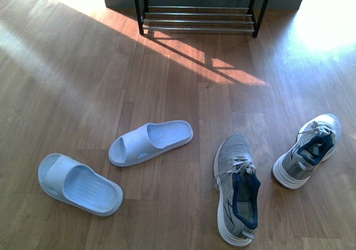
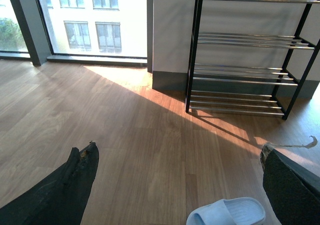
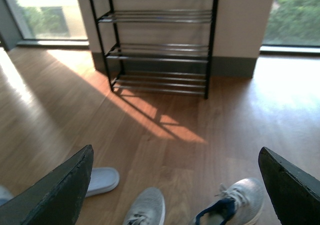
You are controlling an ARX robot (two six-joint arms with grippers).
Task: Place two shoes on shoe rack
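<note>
Shoes: nearer sneaker (image 1: 238, 189) and farther sneaker (image 1: 308, 150) on floor (image 1: 167, 89), side by side, not touching.
Rack (image 1: 197, 29): by wall, well apart from both.
Left tool (image 2: 178, 150): wide, empty.
Right tool (image 3: 175, 152): wide, empty.

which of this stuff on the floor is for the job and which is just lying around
For the job:
left grey sneaker
right grey sneaker
shoe rack

Just lying about:
pale blue slide nearer the rack
pale blue slide at far left
</note>
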